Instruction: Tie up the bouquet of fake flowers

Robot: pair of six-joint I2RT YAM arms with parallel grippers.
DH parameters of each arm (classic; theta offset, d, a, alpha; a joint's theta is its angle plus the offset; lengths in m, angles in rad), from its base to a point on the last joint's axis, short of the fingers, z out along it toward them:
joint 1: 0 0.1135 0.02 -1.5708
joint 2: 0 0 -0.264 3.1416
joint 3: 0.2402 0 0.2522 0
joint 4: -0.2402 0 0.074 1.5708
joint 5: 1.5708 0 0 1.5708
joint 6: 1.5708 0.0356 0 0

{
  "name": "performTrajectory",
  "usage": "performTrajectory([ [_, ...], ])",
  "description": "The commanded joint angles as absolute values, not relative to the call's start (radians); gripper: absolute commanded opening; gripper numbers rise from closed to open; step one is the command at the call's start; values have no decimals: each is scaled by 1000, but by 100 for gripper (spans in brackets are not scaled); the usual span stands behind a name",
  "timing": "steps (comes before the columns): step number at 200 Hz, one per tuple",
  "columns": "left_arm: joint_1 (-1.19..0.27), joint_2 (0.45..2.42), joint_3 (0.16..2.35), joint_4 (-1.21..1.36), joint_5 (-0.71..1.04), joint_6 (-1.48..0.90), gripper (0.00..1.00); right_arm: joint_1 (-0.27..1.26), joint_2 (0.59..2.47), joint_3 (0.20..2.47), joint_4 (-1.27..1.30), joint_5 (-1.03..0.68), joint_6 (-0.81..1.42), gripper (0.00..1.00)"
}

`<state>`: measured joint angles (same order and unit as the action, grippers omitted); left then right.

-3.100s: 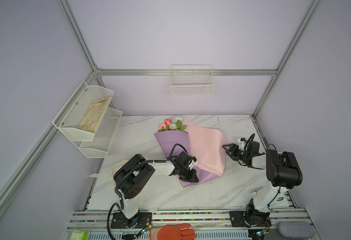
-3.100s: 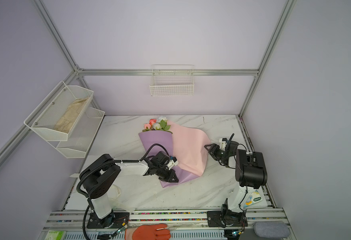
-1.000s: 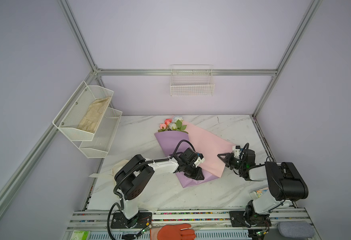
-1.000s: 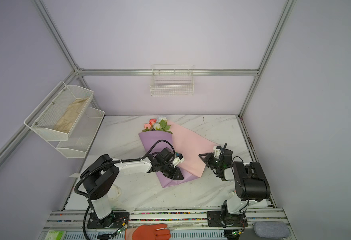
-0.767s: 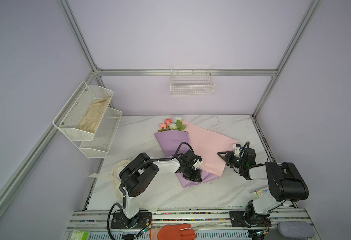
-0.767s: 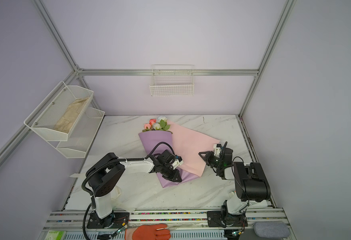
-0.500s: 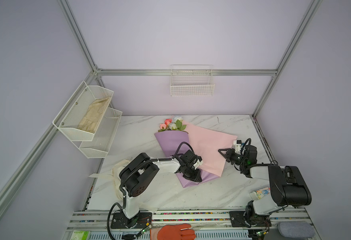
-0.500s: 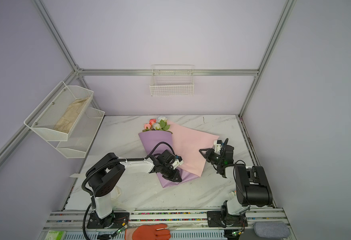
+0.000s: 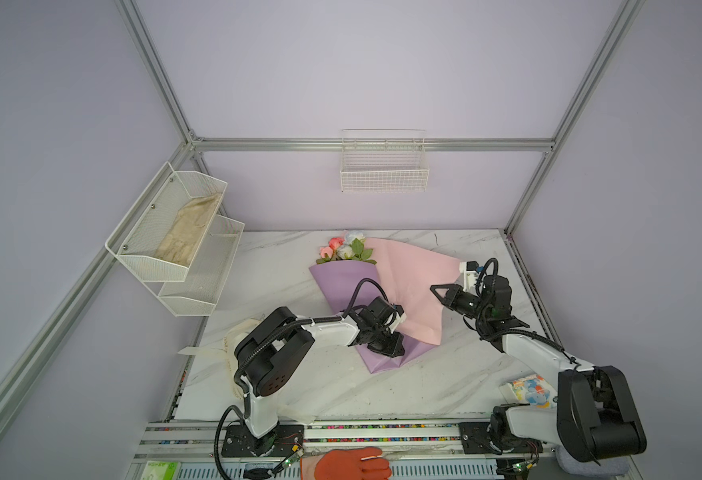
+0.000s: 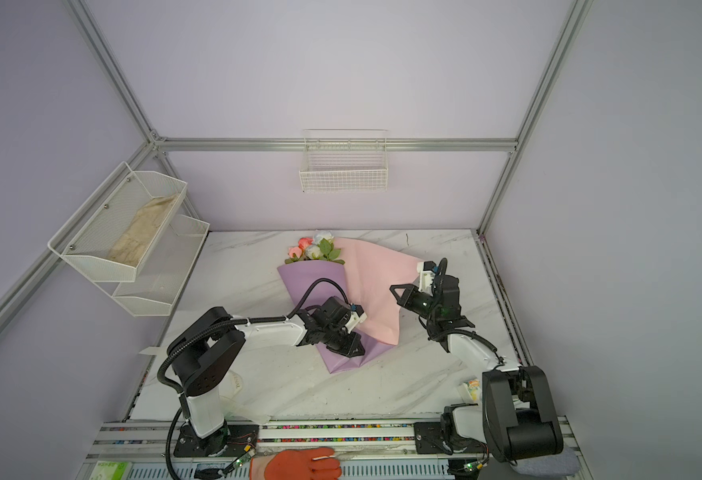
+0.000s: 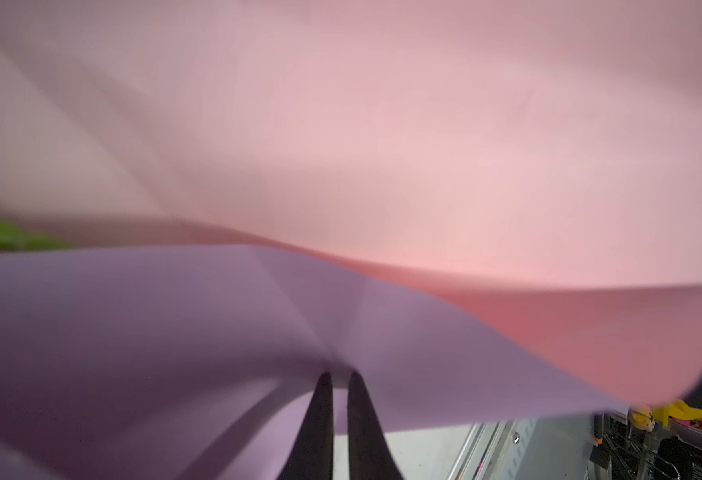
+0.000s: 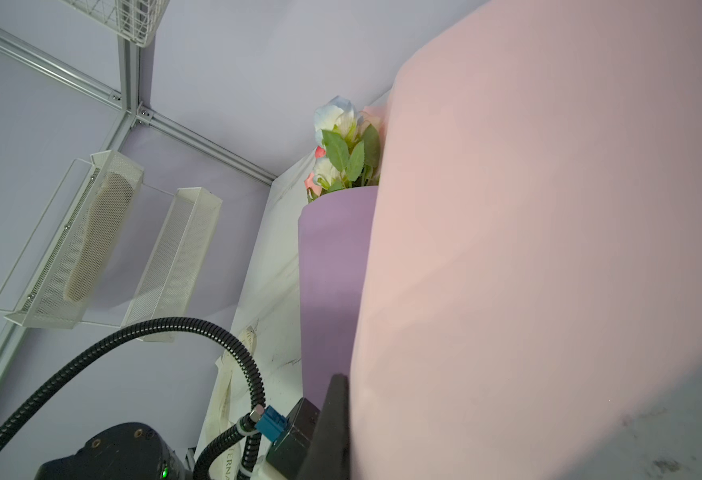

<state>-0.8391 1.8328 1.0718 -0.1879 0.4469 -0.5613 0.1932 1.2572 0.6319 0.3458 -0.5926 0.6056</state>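
Pinching bouquet — left hand, right hand clenched; its flap blocks wrist cams; ribbon nearby.

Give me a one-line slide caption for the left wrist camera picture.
Left gripper pinching a creased fold of the bouquet in its lilac wrapping, the pink inner face curving above.

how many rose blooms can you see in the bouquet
4: pale-blue rose and coral rose farthest back, pink rose and white rose against the lilac wrap; more may be hidden.

Soft even light; bouquet close-up blurred in left wrist view.
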Motion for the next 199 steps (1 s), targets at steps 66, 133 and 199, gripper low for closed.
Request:
performTrajectory([
  [66,-794,1544,885,-98,283,-648,11,368,1261,768,169,-373,593,3],
  [133,-720,1387,757,-153,192,-714,9,514,1367,881,160,-299,640,4],
  [199,-598,1315,620,-11,253,-876,11,727,1603,1111,29,-146,581,6],
])
